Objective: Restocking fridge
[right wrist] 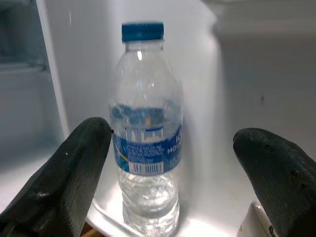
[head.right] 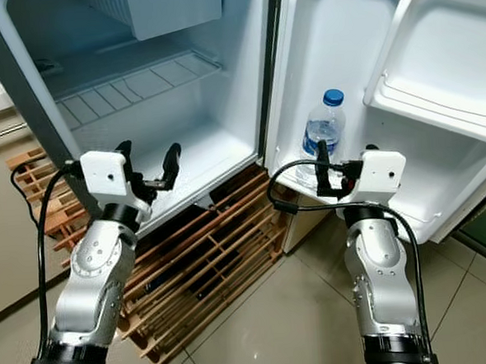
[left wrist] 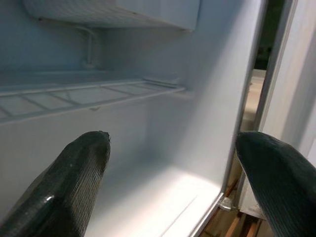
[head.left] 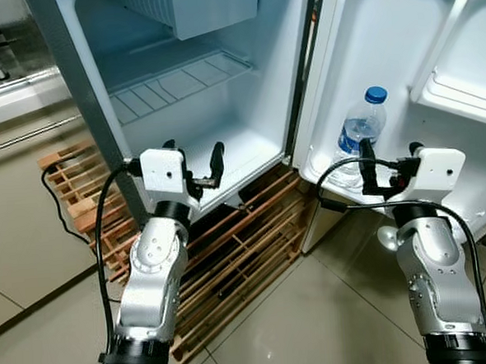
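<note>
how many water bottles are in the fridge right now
1. A single water bottle with a blue cap stands upright on the bottom shelf of the open fridge door, just ahead of the open right gripper. The upper door shelves' contents are partly hidden.

Running off the top edge: the fridge (head.left: 224, 142) interior, with the freezer box (head.left: 191, 8) cut short. Losing its far end past the right border: the door shelf (head.right: 436, 108). Blocking the lower part of the water bottle (head.left: 360, 133): the right gripper (head.left: 388, 166). Blurring beyond reading: the bottle's small label print (right wrist: 145, 148) in the right wrist view.
</note>
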